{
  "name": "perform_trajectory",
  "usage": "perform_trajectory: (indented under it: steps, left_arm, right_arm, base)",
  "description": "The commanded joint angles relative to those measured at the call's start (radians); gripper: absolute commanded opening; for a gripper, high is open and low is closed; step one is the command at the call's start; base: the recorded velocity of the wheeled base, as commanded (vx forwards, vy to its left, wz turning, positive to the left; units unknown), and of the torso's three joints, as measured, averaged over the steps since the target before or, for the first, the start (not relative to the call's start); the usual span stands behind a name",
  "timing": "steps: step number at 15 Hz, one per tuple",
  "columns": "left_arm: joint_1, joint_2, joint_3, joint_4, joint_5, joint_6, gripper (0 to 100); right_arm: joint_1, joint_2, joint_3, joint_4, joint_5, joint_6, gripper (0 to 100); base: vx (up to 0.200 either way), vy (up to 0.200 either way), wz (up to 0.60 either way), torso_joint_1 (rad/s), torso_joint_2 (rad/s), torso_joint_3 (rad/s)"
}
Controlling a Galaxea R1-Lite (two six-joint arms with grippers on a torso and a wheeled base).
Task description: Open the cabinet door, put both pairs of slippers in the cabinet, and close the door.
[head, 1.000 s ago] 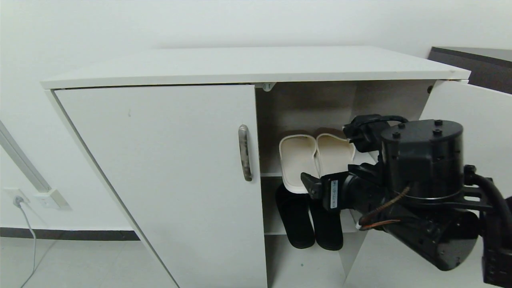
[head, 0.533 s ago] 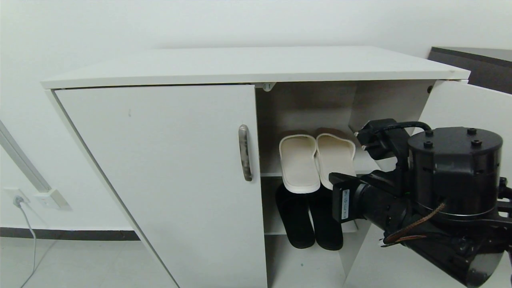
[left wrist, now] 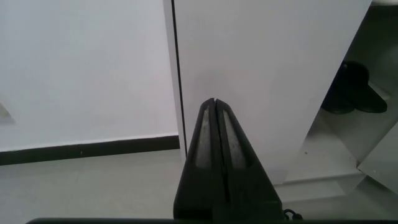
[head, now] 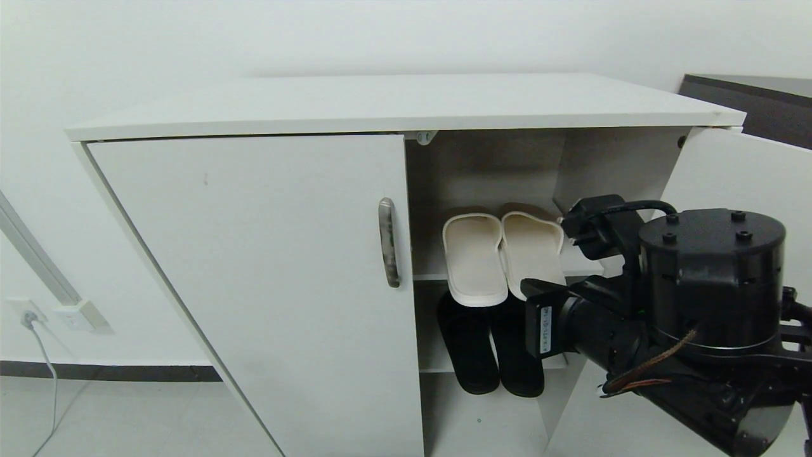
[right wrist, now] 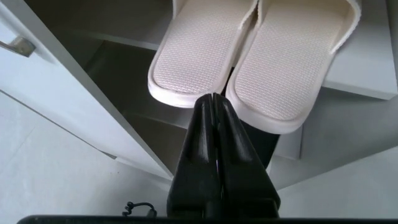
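Both pairs were found stowed in the cabinet (head: 393,101) — the white slippers (head: 501,257) above, the black slippers (head: 491,349) below. Only closing the open right door (head: 748,168) was judged left, for which the right gripper (right wrist: 214,102) would first have to be drawn clear. It was held shut and empty just before the white heels; the left gripper (left wrist: 214,106), likewise pressed shut, was held low beside the closed left door (head: 254,266).

Looks like a bare office or lab room: plain white wall (head: 127,44), dark skirting (head: 95,371), cable trunking (head: 32,252), socket (head: 25,315), tiled floor (head: 127,419).
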Motion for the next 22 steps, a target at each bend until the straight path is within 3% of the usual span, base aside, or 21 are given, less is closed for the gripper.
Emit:
perform_trajectory:
  steps: [1,17,22]
  left_arm:
    - [0.000,0.001,0.000,0.000,0.000,0.000,0]
    - [0.000,0.001,0.000,0.000,0.000,-0.002,0]
    - [0.002,0.001,0.000,0.000,0.000,-0.002,0]
  right_arm:
    - [0.000,0.017,0.002,-0.002,0.000,0.000,0]
    - [0.000,0.020,0.023,-0.005,0.011,0.002,0]
    - [-0.007,0.033,0.052,-0.048,0.012,-0.014,0]
  base:
    - [0.000,0.000,0.00,0.000,0.00,0.000]
    - [-0.200,0.000,0.00,0.002,0.00,0.003]
    - [0.000,0.000,0.00,0.000,0.00,0.000]
